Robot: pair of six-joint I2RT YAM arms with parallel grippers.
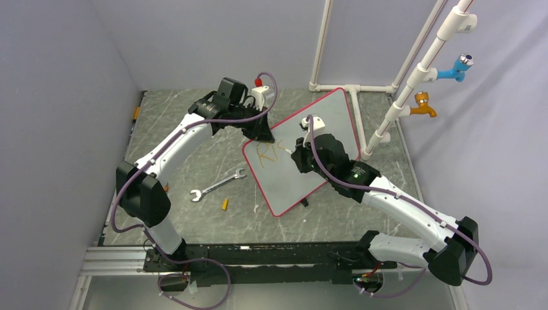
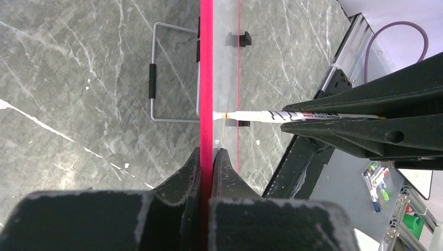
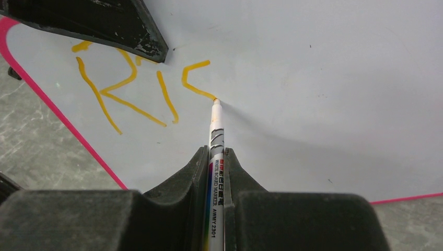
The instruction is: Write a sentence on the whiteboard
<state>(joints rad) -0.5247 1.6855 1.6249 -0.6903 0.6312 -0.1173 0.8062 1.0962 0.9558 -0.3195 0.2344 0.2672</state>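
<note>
The whiteboard with a pink rim stands tilted in the middle of the table. My left gripper is shut on its upper left edge. In the left wrist view the rim runs edge-on between the closed left gripper. My right gripper is shut on a white marker, whose tip touches the board. The sentence reads "Ri" in orange, plus a part-drawn curve ending at the tip. From above, the letters show near the board's left corner, beside the right gripper.
A silver wrench and a small orange cap lie on the marble table left of the board. A white pipe frame with a blue tap and an orange tap stands behind right. A wire stand sits behind the board.
</note>
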